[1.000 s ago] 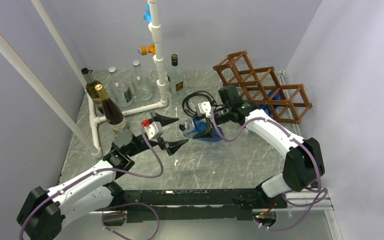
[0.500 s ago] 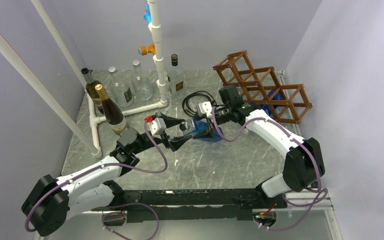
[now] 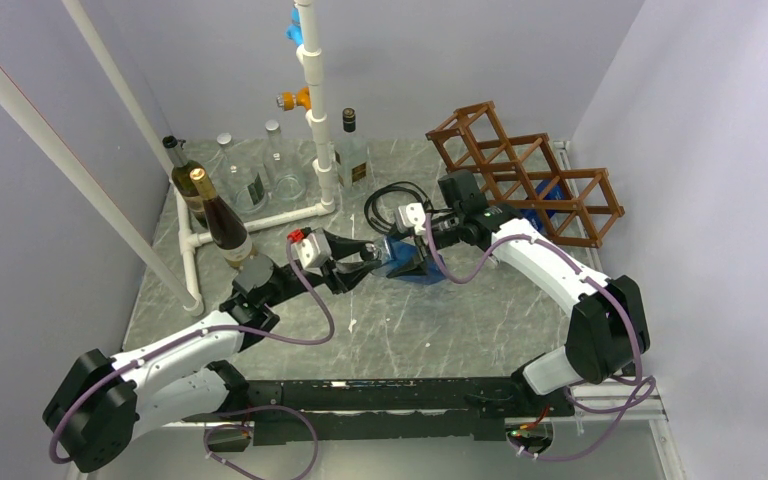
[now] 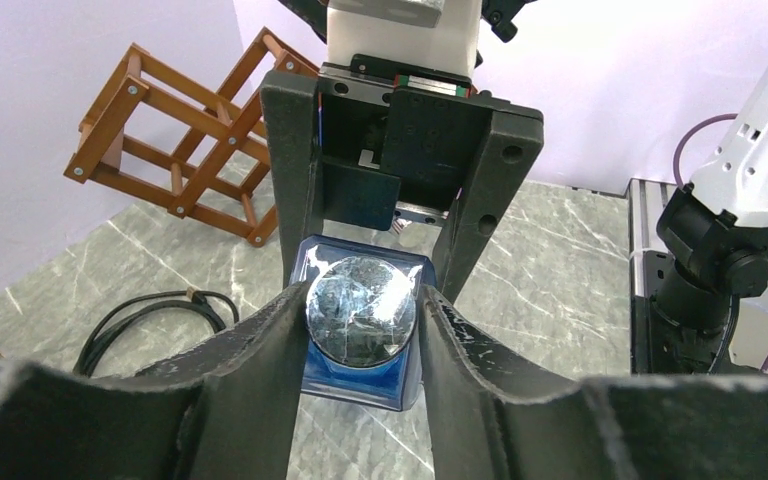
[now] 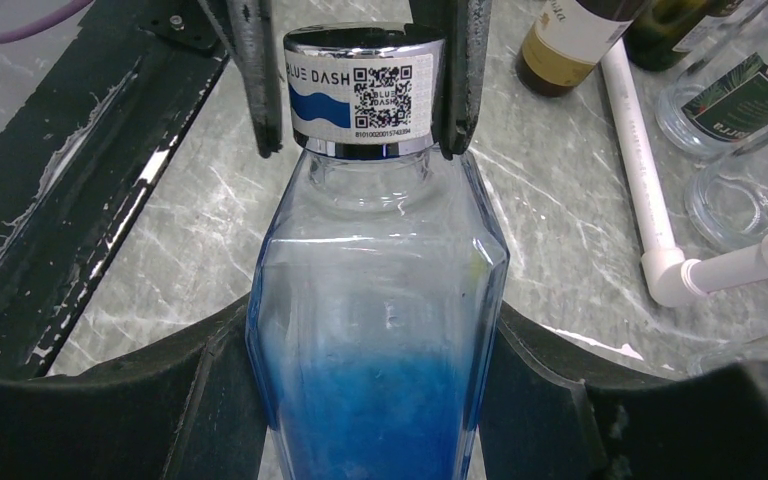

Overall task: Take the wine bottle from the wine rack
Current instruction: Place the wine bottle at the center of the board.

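clear wine bottle [image 5: 377, 250], blue toward its base, silver cap [image 5: 360, 90]; right hand [image 5: 380, 320] clamps body, left hand [image 4: 362, 295] clamps cap.

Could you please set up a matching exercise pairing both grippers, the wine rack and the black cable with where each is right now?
Things:
1. left gripper
2. right gripper
3. wine rack
4. black cable

Places:
A. lying coiled on the table
B. fingers on either side of the silver cap
C. standing at the table's far right corner
D. closed around the body of the blue bottle

Pairs: 1-B, 2-D, 3-C, 4-A
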